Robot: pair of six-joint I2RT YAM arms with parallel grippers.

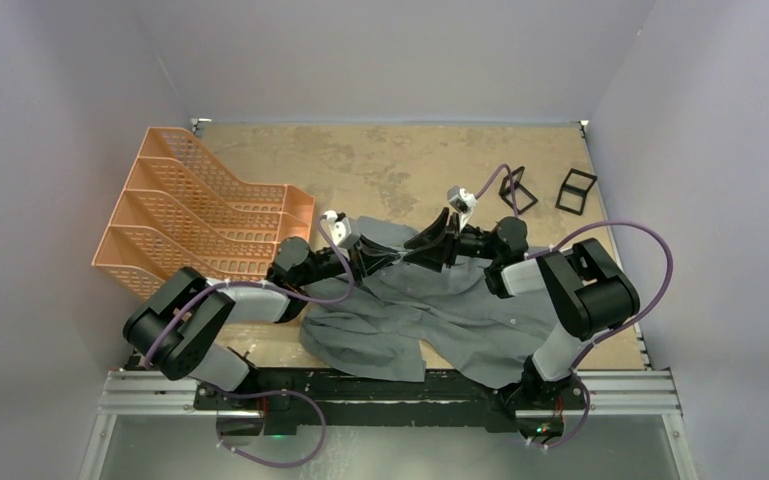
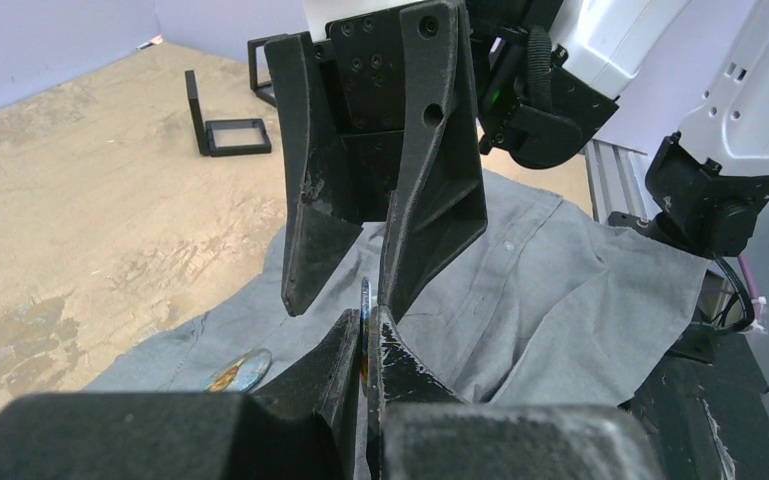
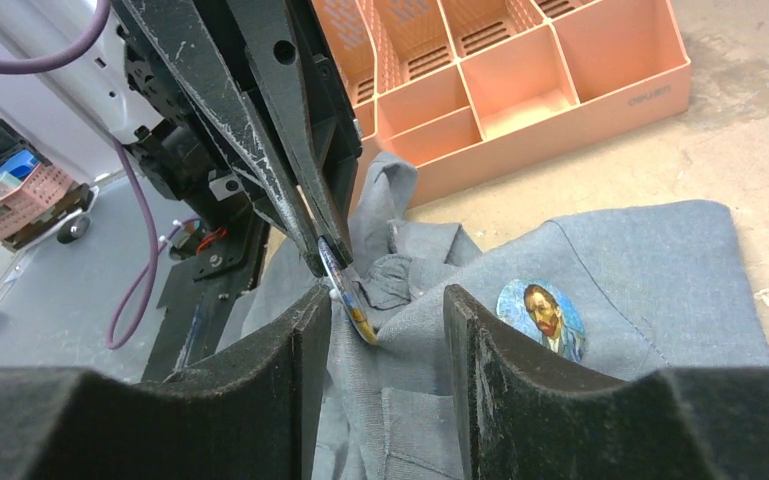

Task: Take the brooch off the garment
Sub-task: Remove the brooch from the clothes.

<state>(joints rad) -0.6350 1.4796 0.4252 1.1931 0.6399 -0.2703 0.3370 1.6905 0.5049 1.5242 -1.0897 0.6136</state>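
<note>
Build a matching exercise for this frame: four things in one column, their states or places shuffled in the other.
Things:
1. left end effector
2. right end effector
3. portrait brooch
4. orange organizer

States or places:
A. lying flat on the grey shirt
B. standing on the table beside the shirt
C. shut on a second brooch, held edge-on
D. open, holding nothing

Pairs: 1-C, 2-D, 3-A, 4-B

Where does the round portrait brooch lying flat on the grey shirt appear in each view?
Top external: too small to tell.
Left wrist: the round portrait brooch lies lower left, on the cloth.
Right wrist: the brooch lies right of centre.
Shared landmark: the grey button-up shirt.
</note>
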